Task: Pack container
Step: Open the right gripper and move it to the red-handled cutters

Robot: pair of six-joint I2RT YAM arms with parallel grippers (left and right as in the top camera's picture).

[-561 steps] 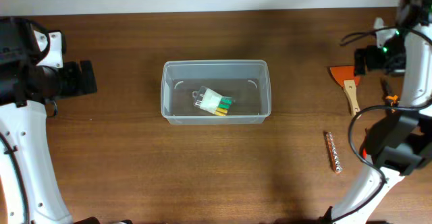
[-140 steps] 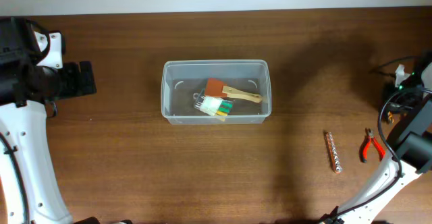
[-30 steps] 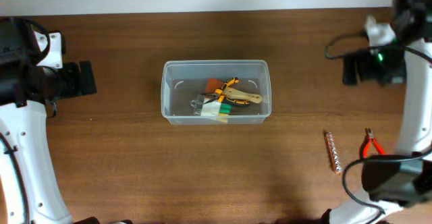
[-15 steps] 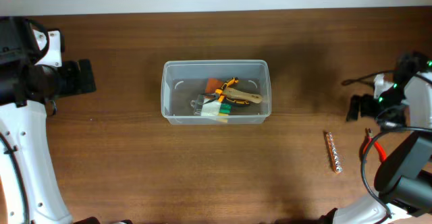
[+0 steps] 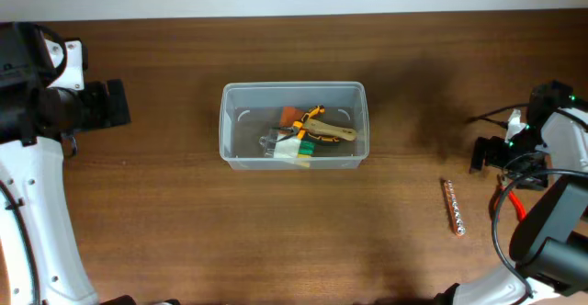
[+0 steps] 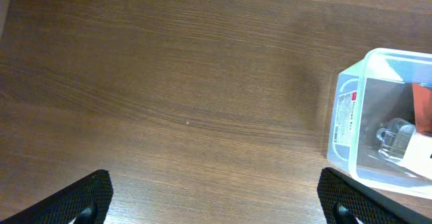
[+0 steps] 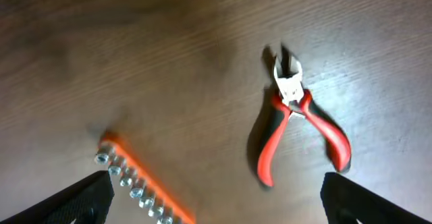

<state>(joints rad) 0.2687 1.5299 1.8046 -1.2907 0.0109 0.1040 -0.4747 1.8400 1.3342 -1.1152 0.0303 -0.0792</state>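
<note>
The clear container (image 5: 222, 129) stands mid-table, holding an orange scraper with a wooden handle (image 5: 329, 130), orange-and-black pliers (image 5: 310, 117) and a packet of yellow-green pieces (image 5: 292, 147). Its left end shows in the left wrist view (image 6: 345, 119). My left gripper (image 5: 121, 104) hovers far left of it, open and empty (image 6: 216, 212). My right gripper (image 5: 479, 154) is open and empty (image 7: 223, 214) over the table at the right, above red-handled cutters (image 7: 301, 121) and an orange strip of metal sockets (image 7: 138, 190).
In the overhead view the orange socket strip (image 5: 454, 207) lies front right, with the red cutters (image 5: 506, 197) just right of it, partly under my right arm. The table's back edge runs along the top.
My right arm has swung from the back right toward the front and now hovers by the red cutters and socket strip. Earlier the scraper and orange-black pliers appeared in the container. Left arm unmoved.
</note>
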